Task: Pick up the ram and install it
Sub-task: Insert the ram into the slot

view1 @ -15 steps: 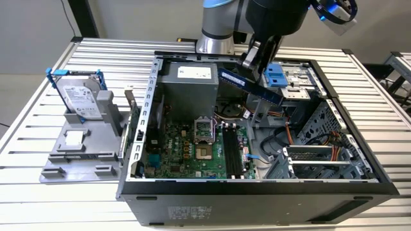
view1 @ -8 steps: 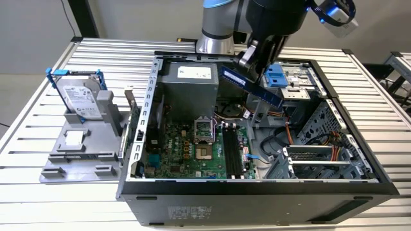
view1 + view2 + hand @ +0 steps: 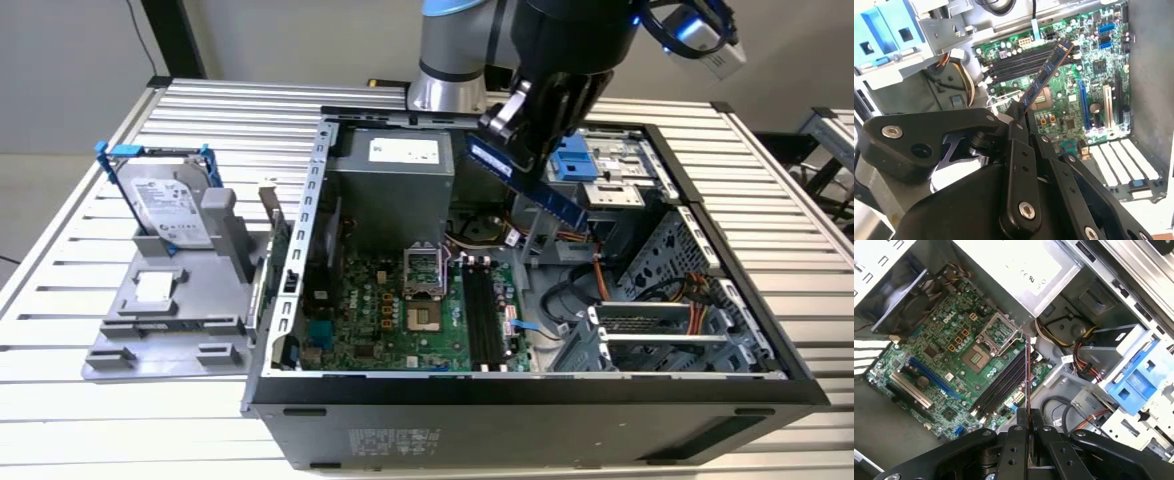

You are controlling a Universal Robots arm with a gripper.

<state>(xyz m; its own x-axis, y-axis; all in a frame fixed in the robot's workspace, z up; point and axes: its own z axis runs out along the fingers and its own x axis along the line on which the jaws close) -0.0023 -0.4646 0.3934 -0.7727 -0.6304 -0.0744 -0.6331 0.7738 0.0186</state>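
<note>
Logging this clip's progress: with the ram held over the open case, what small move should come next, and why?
Probably lower it toward the black slots: the gripper is shut on the ram, which hangs tilted above the motherboard, not yet seated.

gripped end of ram hidden in tool, arm cut off in exterior view

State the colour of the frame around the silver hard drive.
Plastic frame: blue, best in the exterior view.

End effector apparently grips ram.
</note>
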